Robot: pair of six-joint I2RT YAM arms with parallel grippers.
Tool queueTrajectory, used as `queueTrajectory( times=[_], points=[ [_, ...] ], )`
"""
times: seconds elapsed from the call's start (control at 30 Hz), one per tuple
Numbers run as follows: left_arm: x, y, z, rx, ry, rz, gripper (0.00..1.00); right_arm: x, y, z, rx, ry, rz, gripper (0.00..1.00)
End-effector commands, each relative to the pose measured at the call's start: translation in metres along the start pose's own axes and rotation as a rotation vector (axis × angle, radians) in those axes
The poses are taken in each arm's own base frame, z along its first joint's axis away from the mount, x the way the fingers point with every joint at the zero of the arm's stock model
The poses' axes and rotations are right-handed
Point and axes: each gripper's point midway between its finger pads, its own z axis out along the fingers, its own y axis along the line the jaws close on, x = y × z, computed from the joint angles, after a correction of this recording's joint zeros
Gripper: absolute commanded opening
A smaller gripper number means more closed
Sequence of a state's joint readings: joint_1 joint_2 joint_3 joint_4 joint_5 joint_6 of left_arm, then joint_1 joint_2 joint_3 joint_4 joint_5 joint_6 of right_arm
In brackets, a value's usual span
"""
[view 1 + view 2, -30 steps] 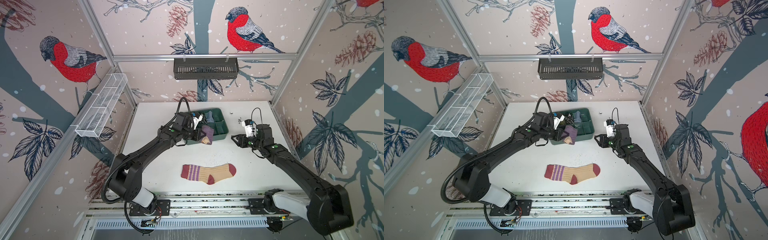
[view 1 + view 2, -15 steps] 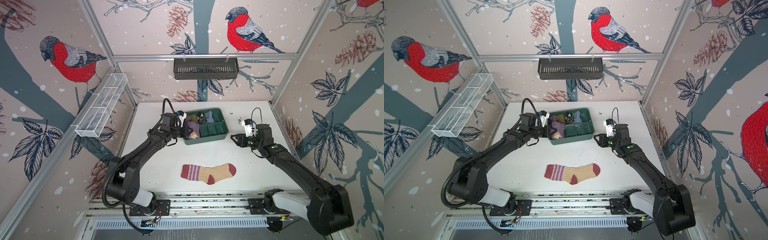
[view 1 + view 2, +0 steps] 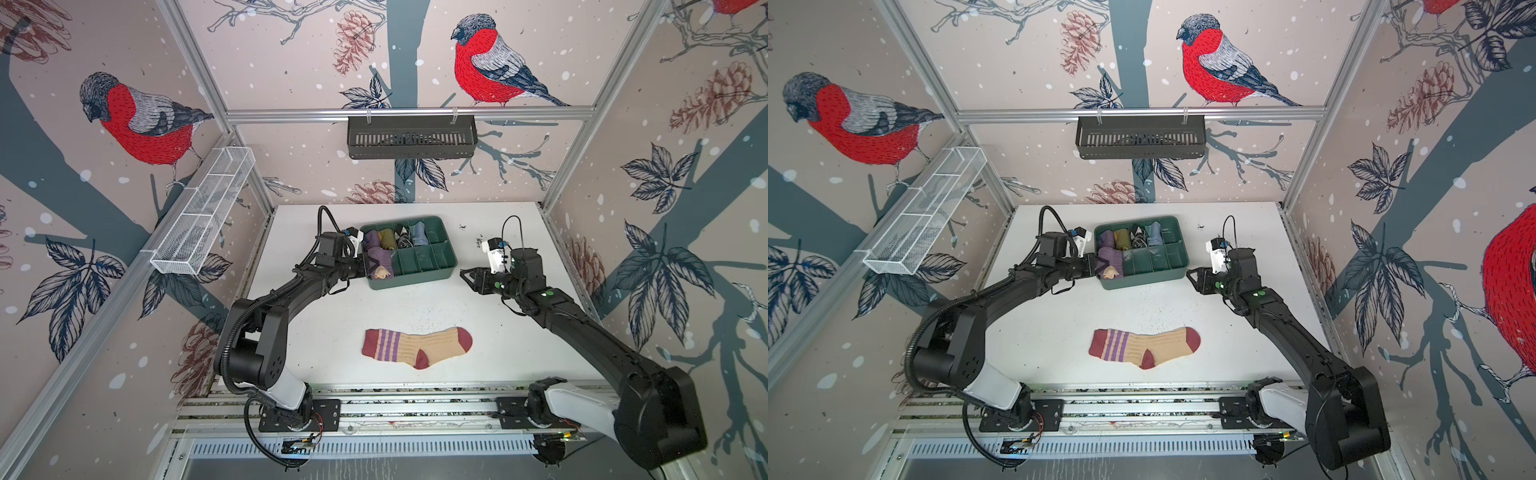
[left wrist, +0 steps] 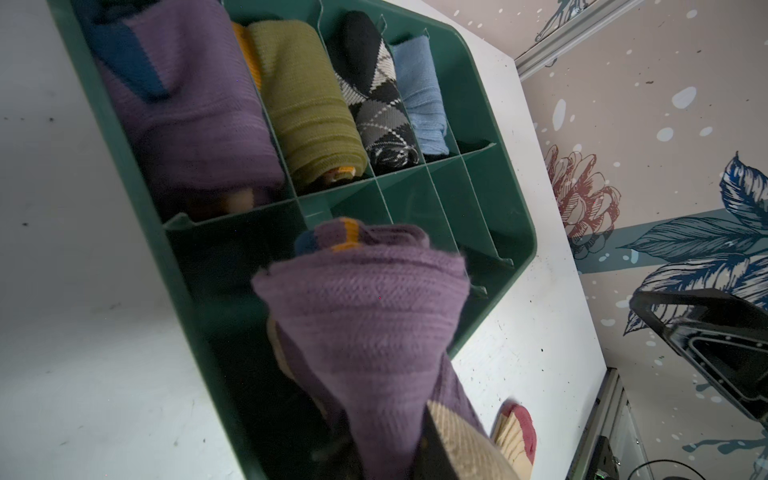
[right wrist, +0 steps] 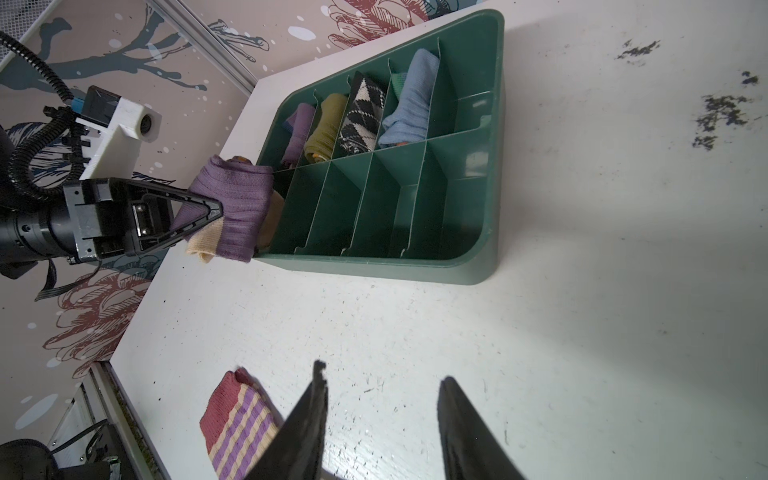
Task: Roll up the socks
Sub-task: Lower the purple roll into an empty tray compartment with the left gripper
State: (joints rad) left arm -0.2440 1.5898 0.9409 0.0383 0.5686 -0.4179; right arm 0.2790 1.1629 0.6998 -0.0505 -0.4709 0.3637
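A scuffed white table (image 3: 332,316) floors a booth whose walls (image 3: 291,62) carry bullfinch, pine-cone and leaf wallpaper. A black basket (image 3: 411,137) hangs on the back wall and a white wire basket (image 3: 203,212) on the left one. Toward the back of the table sits a green divided tray (image 3: 446,270), its far row filled with rolled bundles (image 4: 307,104). The left gripper (image 3: 368,266) is clamped on the purple sock (image 3: 384,259), a loosely bunched ribbed roll with a tan end poking out, held at the tray's near left corner over the end compartment. The sock hides that compartment's floor, so whether it rests there cannot be told, and in the left wrist view it buries the fingertips. The right gripper (image 3: 467,279) hovers just right of the tray, jaws apart with nothing between them. The tan sock (image 3: 415,347) lies flat near the front edge, well apart from the tray, with dark red cuff, heel and toe and purple stripes. Both wrist views cut it off.
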Motion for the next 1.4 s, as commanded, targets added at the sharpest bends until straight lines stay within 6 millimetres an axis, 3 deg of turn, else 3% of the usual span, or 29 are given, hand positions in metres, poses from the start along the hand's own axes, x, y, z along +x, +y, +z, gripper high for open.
queueTrajectory(
  times=[0.0,0.27,0.5,1.03,1.37],
  points=[
    [-0.009,0.009,0.002,-0.05,-0.015,0.038,0.0,-0.002,0.002,0.001,-0.01,-0.01,-0.003,0.46],
    [-0.008,0.034,0.01,-0.173,0.042,0.054,0.0,0.001,-0.002,0.001,0.005,-0.006,0.0,0.46],
    [-0.008,0.051,0.005,-0.29,0.073,0.075,0.0,0.001,-0.003,0.002,0.007,-0.006,0.002,0.46],
    [-0.003,0.055,0.028,-0.513,0.197,0.205,0.0,0.003,-0.005,0.005,0.01,0.007,0.008,0.46],
    [-0.008,0.072,0.02,-0.693,0.231,0.267,0.0,0.003,-0.006,0.008,0.005,0.01,0.007,0.46]
  ],
)
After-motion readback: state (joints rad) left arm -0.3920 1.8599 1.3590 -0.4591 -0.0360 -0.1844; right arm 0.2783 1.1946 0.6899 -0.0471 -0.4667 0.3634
